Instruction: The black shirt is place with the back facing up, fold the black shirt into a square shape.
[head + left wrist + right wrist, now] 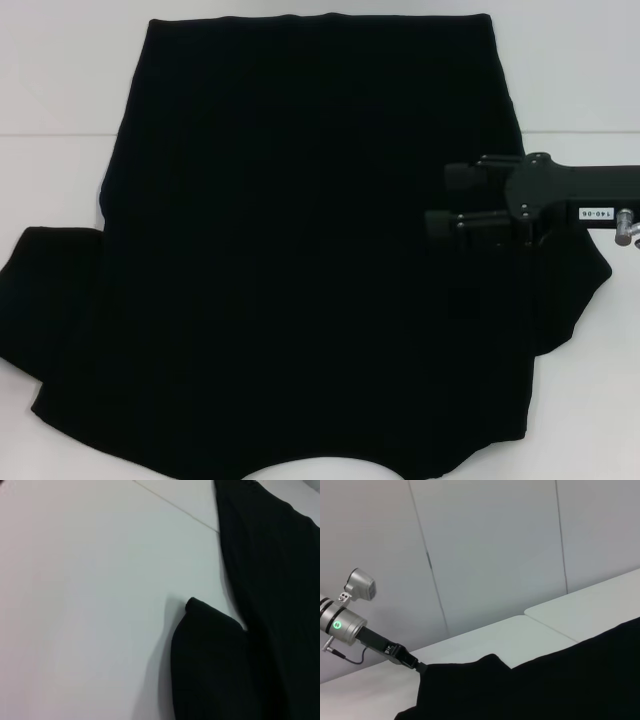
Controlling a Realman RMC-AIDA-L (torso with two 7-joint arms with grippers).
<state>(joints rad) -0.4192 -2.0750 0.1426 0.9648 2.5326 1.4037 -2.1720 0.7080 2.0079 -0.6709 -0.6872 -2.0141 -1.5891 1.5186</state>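
The black shirt [300,250] lies spread flat across the white table [60,80], plain side up, with one sleeve [50,290] out to the left and the other [575,300] to the right. My right gripper [450,198] reaches in from the right and hovers over the shirt's right side, open, with nothing between its fingers. In the right wrist view my left gripper [417,666] shows far off at the edge of the shirt [545,690]. The left wrist view shows a sleeve [210,665] beside the shirt's body [270,580].
Bare white table [90,605] runs along the shirt's left side and far corners, with a seam between tabletops [540,625]. A pale panelled wall [495,545] stands behind the table.
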